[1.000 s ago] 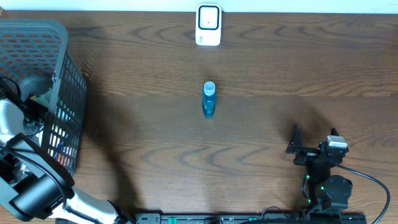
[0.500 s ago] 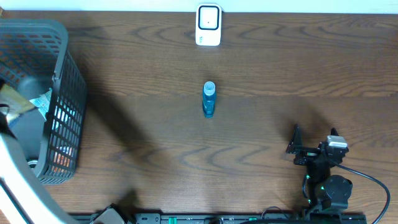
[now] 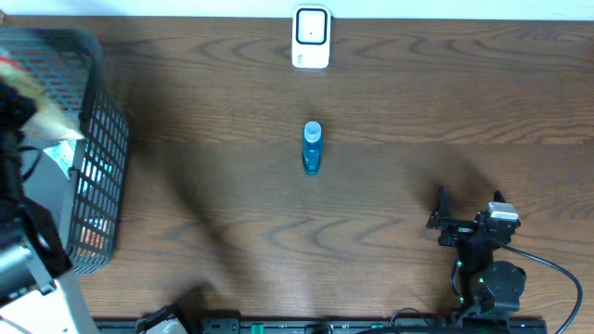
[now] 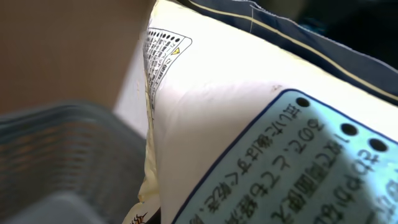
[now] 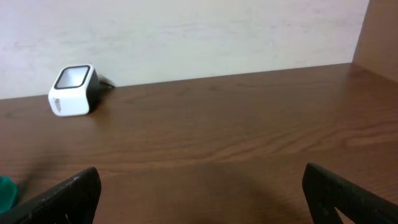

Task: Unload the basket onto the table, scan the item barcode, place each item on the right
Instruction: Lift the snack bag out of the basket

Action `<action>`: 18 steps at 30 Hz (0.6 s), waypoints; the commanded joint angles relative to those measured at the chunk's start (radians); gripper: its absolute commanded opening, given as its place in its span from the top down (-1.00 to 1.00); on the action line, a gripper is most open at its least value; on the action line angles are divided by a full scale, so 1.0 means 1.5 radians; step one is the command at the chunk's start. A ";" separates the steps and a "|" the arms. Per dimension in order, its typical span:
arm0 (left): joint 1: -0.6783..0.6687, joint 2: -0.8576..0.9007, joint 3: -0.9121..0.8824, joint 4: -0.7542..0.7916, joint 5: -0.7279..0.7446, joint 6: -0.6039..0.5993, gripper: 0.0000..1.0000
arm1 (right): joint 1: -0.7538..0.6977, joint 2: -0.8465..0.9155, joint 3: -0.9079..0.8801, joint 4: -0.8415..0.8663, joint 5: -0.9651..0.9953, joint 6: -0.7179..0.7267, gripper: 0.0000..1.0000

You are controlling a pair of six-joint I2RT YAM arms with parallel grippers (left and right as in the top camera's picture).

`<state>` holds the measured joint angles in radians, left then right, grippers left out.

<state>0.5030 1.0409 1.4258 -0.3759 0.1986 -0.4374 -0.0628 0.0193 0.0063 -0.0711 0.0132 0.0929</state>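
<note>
left gripper (image 3: 20, 116) clamped on packet (image 4: 211, 118) | change: packet has risen from inside basket (image 3: 97, 186) to above its rim | right gripper (image 5: 202, 190) wide open, idle, well right of basket | meaning: pick done, scan at scanner (image 3: 311, 37) not yet

1 blue bottle (image 3: 312, 148), apparently lying, mid table (image 3: 418, 111); 1 mesh basket (image 3: 102, 139) at left.

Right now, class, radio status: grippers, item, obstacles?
Left gripper shut on white printed packet, over grey mesh basket. Right gripper open, parked. Blue bottle mid-table, short of white scanner.
</note>
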 commanded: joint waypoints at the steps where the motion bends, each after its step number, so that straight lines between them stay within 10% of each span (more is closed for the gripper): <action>1: -0.052 -0.012 0.007 0.010 0.028 -0.004 0.86 | 0.003 -0.001 -0.001 -0.004 -0.006 -0.008 -0.98; 18: -0.336 0.186 -0.001 -0.115 -0.024 0.009 0.86 | 0.003 -0.001 -0.001 -0.004 -0.006 -0.008 -0.98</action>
<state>0.0433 1.2636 1.4254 -0.5404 0.2176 -0.4400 -0.0628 0.0193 0.0063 -0.0711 0.0132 0.0929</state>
